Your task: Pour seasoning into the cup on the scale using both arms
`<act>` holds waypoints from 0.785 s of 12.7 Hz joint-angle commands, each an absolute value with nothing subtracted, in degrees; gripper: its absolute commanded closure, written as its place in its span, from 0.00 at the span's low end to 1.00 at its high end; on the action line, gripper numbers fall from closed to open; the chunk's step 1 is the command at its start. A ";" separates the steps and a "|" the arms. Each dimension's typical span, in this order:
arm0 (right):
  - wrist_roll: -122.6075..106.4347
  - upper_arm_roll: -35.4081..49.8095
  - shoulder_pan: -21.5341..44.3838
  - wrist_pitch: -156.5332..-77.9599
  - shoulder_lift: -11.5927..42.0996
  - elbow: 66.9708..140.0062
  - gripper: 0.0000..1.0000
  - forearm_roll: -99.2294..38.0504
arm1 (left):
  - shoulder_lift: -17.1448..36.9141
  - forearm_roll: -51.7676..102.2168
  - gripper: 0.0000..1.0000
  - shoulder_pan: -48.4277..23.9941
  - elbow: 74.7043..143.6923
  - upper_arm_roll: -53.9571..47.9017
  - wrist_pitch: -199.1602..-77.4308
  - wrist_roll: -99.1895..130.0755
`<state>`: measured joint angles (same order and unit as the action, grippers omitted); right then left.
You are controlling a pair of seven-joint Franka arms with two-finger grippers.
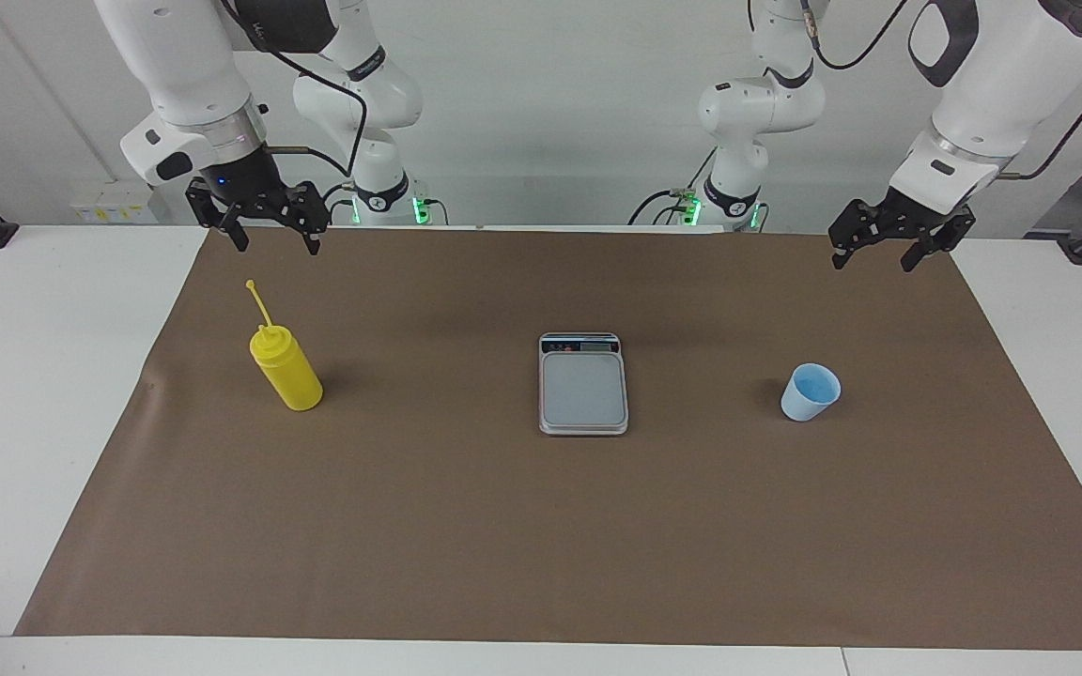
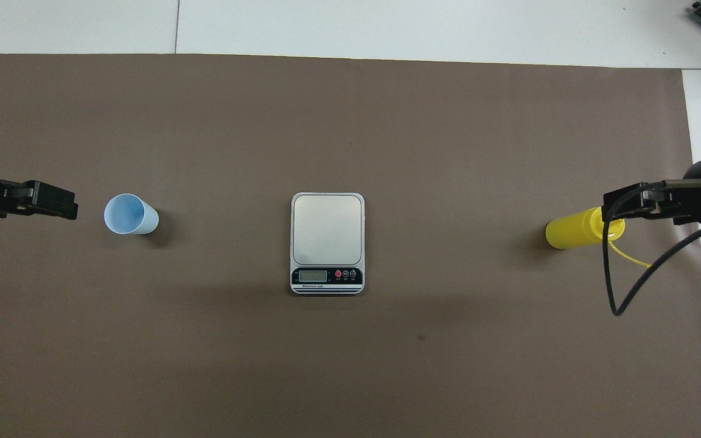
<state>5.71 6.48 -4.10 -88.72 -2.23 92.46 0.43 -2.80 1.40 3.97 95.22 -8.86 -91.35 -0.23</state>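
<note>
Currently I see both arms raised and holding nothing. The left tool (image 1: 890, 246) hangs over the brown mat's edge toward the left arm's end of the bench (image 1: 43, 394), fingers spread apart and empty. The right tool (image 1: 270, 222) hangs over the mat's edge at the right arm's end, fingers likewise parted and empty.

The small light-blue tapered plastic cup (image 1: 811, 391) stands upright on the mat at the left arm's end, well apart from the flat silver-grey rectangular kitchen scale (image 1: 583, 383) at mid-bench. I judge the cup light and thin-walled; it should be pinched gently across the wall below the rim, since hard pressure may deform it or tip it.

The yellow cylindrical plastic squeeze bottle (image 1: 286, 367) stands upright at the right arm's end, its tethered cap stick pointing up. I judge the wall soft and smooth: grasp mid-body, clear of the nozzle, firmly enough to prevent slip but without squeezing contents out early.

The scale plate carries nothing; the cup is not yet placed.
</note>
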 commanded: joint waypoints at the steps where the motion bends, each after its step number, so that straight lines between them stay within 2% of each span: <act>1: 5.80 6.77 -4.83 -89.21 -3.60 94.04 0.00 -0.53 | -3.87 0.88 0.00 3.77 96.08 -8.35 -93.25 -0.70; 7: 5.80 6.77 -4.83 -89.21 -3.60 94.04 0.00 -0.53 | 4.82 0.70 0.00 7.11 96.85 -7.73 -102.99 -0.70; 10: 5.80 6.77 -4.83 -89.21 -3.60 94.04 0.00 -0.53 | 5.54 0.79 0.00 7.82 104.12 -7.73 -111.06 -0.18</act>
<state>5.71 6.48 -4.10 -88.72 -2.23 92.46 0.43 6.67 1.28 7.23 98.89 -7.38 -105.82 -0.23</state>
